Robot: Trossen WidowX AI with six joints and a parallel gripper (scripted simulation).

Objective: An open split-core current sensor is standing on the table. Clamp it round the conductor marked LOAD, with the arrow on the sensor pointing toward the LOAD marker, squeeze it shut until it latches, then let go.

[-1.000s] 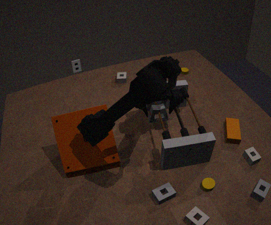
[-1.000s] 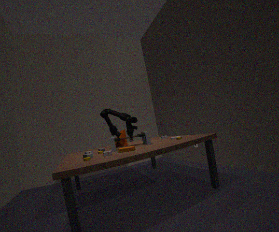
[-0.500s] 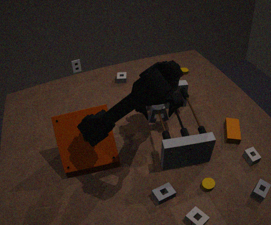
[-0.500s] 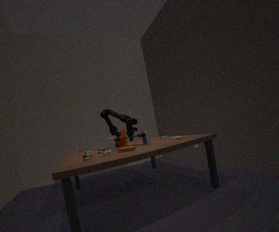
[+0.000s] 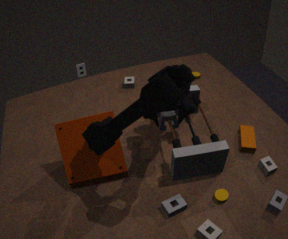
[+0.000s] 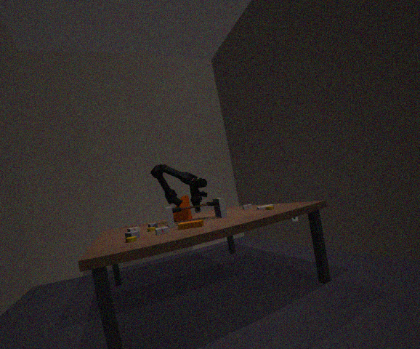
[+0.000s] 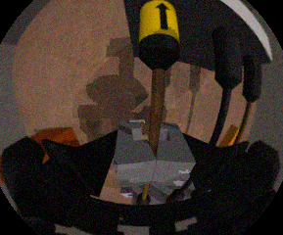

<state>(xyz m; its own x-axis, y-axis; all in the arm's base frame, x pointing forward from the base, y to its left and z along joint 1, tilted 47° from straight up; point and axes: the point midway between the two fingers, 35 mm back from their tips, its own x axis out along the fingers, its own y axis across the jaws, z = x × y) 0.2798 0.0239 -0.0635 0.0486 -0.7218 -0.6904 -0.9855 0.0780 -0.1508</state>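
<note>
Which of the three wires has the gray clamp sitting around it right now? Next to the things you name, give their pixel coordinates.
The brown wire (image 5: pixel 173 129) (image 7: pixel 157 98) on the outer side nearest the orange plate (image 5: pixel 92 164); a yellow sleeve (image 7: pixel 159 22) with a black arrow marks its end.

My arm (image 5: pixel 128 115) (image 6: pixel 174 171) is matte black, with bulky rounded joints. My hand (image 5: pixel 167 122) (image 6: pixel 198 206) (image 7: pixel 148 133) has dark, tapering fingers.

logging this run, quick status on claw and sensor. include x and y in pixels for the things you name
Claw (image 5: pixel 168 122) (image 7: pixel 148 133) shut on grey split-core current sensor (image 5: pixel 168 115) (image 7: pixel 131 152); sensor around copper-brown rod conductor (image 5: pixel 173 131) (image 7: pixel 157 103); latch unconfirmed; nothing visibly blocking.
</note>
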